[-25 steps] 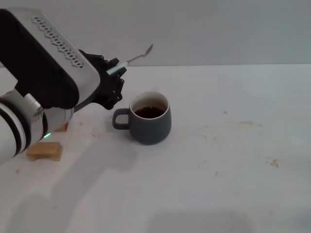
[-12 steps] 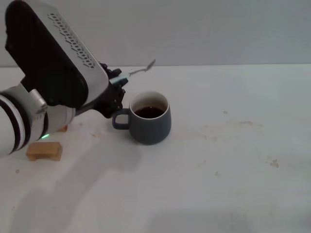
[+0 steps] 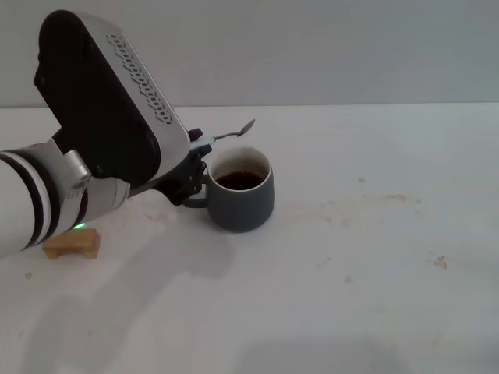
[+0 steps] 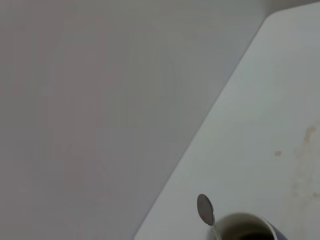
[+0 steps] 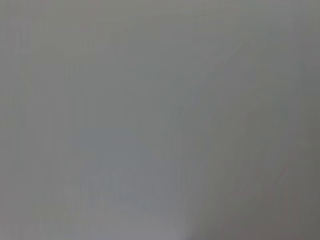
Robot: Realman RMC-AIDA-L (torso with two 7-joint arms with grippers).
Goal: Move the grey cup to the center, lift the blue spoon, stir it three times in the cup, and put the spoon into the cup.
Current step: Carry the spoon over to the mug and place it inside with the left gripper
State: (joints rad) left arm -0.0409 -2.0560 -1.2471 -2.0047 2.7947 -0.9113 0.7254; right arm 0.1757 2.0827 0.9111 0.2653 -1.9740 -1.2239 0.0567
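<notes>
Spoon first: we log the blue spoon (image 3: 231,133) aloft, pinched by its pale handle end in the left pincer (image 3: 196,148), shaft slanting up and away so the metal bowl hangs above the far rim of the grey cup (image 3: 241,189); the left wrist view shows that bowl (image 4: 204,209) just beyond the cup's pale rim (image 4: 245,218); not yet dipped, by our reading.

Cup stands upright on the tabletop (image 3: 374,257), roughly mid-surface, handle toward the left arm and partly hidden by the pincer; dark liquid inside, level well below the rim.

Handling, as we judge it: spoon light, stiff, slim, smooth, so it may pivot or slide in the grip if the tip drags on the cup wall; hold near the handle end suits the reach into the cup. Cup looks ceramic, heavy enough to stay put under gentle stirring, yet chippable, and a sideways knock would slop the liquid; best taken by the body or the loop handle.

Right pincer not seen; its wrist view shows only blank grey.

A tan wooden block (image 3: 72,243) lies near the left arm, well apart from the cup.
</notes>
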